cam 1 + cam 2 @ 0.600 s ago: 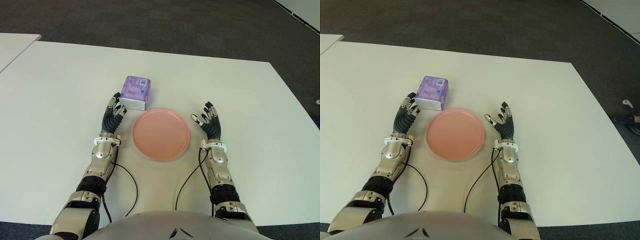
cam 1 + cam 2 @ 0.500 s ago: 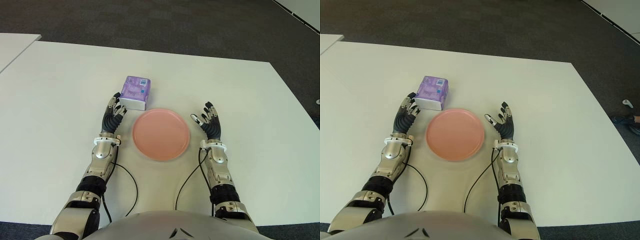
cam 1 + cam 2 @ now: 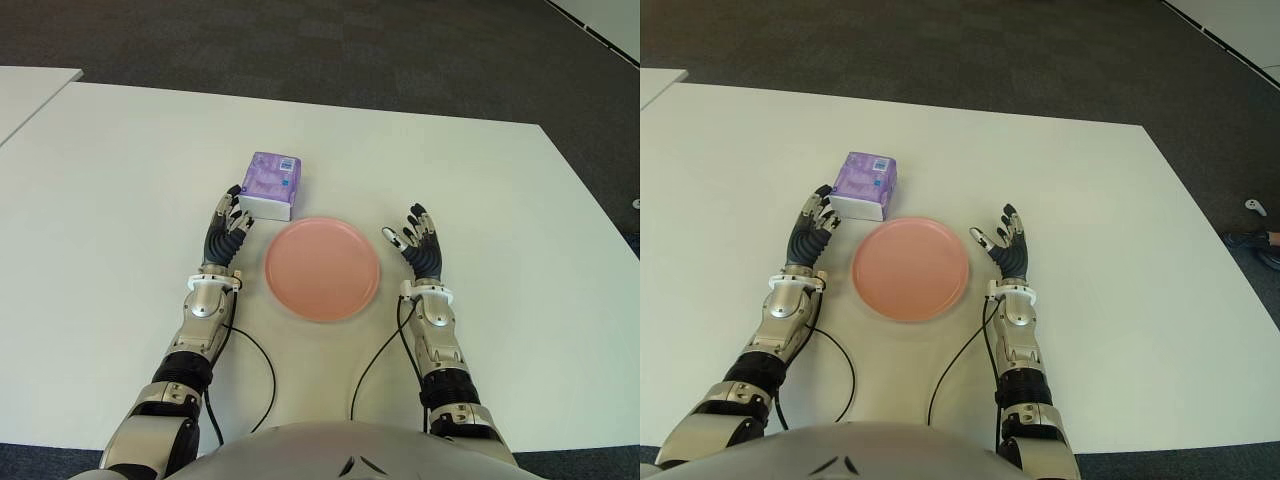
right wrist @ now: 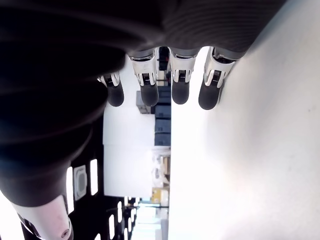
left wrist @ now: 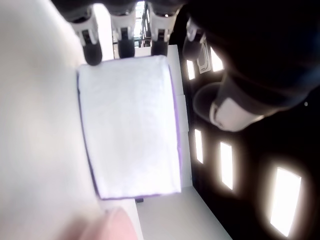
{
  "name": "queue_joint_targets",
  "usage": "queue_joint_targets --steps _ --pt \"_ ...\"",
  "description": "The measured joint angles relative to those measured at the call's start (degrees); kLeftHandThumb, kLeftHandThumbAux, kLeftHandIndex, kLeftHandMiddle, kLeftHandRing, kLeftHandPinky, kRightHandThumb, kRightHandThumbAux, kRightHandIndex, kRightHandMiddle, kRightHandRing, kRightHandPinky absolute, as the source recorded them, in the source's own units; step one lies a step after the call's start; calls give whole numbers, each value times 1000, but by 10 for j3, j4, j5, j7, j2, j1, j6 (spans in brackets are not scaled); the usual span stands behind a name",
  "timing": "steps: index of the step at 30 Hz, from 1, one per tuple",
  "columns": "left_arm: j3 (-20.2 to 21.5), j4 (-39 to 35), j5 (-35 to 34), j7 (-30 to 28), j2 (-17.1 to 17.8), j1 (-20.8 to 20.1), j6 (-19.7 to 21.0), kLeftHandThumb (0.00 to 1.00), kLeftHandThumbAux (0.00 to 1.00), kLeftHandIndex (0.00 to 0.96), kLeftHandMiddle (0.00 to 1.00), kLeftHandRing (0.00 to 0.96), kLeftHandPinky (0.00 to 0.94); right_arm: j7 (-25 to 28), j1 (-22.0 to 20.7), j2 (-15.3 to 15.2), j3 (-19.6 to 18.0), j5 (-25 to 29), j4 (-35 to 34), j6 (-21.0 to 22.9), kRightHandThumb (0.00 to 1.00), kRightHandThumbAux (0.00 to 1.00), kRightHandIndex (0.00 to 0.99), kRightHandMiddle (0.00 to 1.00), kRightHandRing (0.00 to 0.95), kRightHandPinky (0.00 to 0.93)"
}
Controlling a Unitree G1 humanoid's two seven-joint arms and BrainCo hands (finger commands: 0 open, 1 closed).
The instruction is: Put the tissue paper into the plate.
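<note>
A purple and white tissue pack [image 3: 270, 185] lies on the white table [image 3: 120, 180], just behind the left rim of a round pink plate [image 3: 321, 268] that holds nothing. My left hand [image 3: 229, 226] is open beside the pack's near left corner, fingertips [image 5: 92, 54] right at the pack's white side [image 5: 130, 125] without gripping it. To the right of the plate, my right hand [image 3: 417, 243] is open too, fingers [image 4: 150, 92] spread and empty.
Dark carpet [image 3: 350, 50] lies beyond the table's far edge. A second white table's corner [image 3: 25, 85] shows at the far left. Two black cables [image 3: 262, 365] run from my wrists toward my body. Bare table surface lies on both sides of my arms.
</note>
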Motion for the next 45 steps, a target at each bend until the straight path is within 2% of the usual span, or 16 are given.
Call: queue_joint_targets --steps 26,30,39,42,45 --pt "2 -7 -5 -5 1 4 1 0 582 0 0 0 0 -3 -2 3 1 -1 3 -1 182 749 46 59 49 85" --pt "2 -51 -5 -4 -2 17 21 0 579 1 0 0 3 -3 -2 4 2 -1 2 -1 183 750 49 64 53 90" --pt "-1 -264 3 29 -40 58 94 12 621 16 0 0 3 -3 -4 6 2 0 3 -2 178 743 41 58 46 73" --pt "6 -296 27 55 -41 60 83 43 625 7 0 0 0 -3 -6 7 2 0 5 -2 184 738 40 56 43 70" --pt "21 -301 49 60 -16 59 55 104 603 2 0 0 0 -2 -7 9 2 0 7 -2 191 734 42 55 42 71"
